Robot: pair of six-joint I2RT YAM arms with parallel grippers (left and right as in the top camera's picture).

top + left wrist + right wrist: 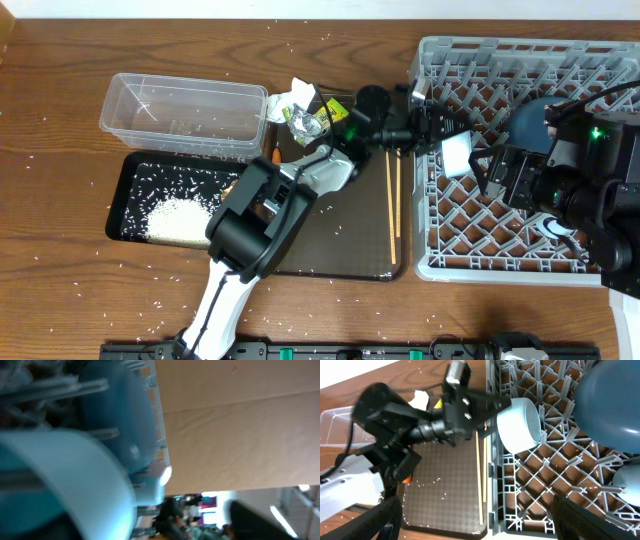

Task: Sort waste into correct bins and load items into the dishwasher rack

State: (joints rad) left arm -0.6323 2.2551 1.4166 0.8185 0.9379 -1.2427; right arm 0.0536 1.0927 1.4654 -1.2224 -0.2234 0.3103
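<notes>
The plate (pixel 525 122) and cup (pixel 458 153) sit in the rack (pixel 600 60), the cup at its left edge beside the left gripper's (pixel 503 411) spread fingers; the right gripper (pixel 500 172) hangs wide, empty. The chopsticks (pixel 392 205), paper (pixel 290 98) and wrapper (pixel 305 122) are left on the brown tray (pixel 340 250)

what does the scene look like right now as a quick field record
left gripper: jaws spread, at the pale cup
pale cup: on its side in the dishwasher rack
dark-blue plate: in the rack
right gripper: open, empty, over the rack
chopsticks: on the brown tray
rice: piled in the black tray
clear tub: a few grains inside
</notes>
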